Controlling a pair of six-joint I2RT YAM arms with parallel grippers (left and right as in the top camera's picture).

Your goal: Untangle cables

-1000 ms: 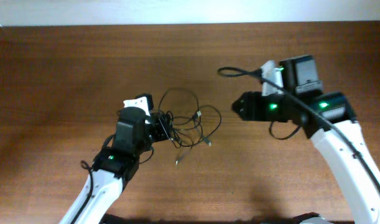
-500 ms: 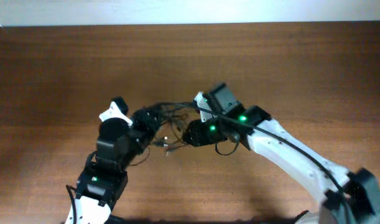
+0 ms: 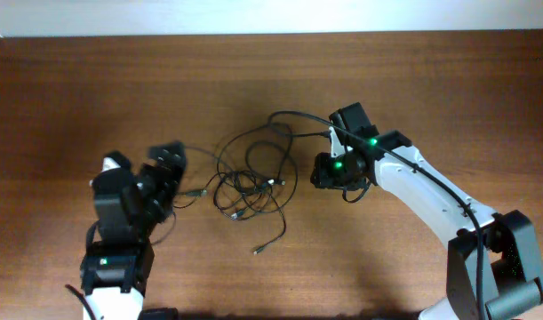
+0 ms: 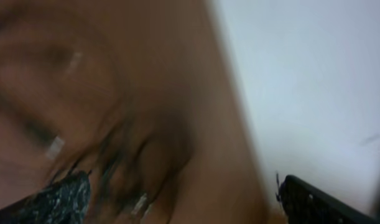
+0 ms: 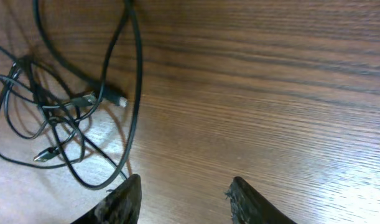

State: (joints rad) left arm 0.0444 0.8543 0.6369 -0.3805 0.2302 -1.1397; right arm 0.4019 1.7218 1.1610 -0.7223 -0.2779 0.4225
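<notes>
The cables (image 3: 251,180) lie as a loose tangle of thin black loops on the wooden table (image 3: 75,98), between the two arms. One plug end (image 3: 259,252) trails toward the front. My left gripper (image 3: 171,171) is just left of the tangle, wide open and holding nothing. The left wrist view is blurred; its fingers (image 4: 64,199) stand far apart around my left gripper (image 4: 183,202). My right gripper (image 3: 318,171) is at the tangle's right edge. In the right wrist view my right gripper (image 5: 183,194) is open over bare wood, with the cables (image 5: 59,124) ahead at the left.
A thicker black cable (image 3: 299,116) runs from the right arm (image 3: 413,182) over toward the tangle's top. The table's back edge meets a pale wall (image 3: 271,13). The left arm (image 3: 115,240) rises from the front left.
My left gripper has opened, let go of the bundle and drawn back left. The right arm reached into the bundle, then pulled right. The cables now lie spread out wider.
</notes>
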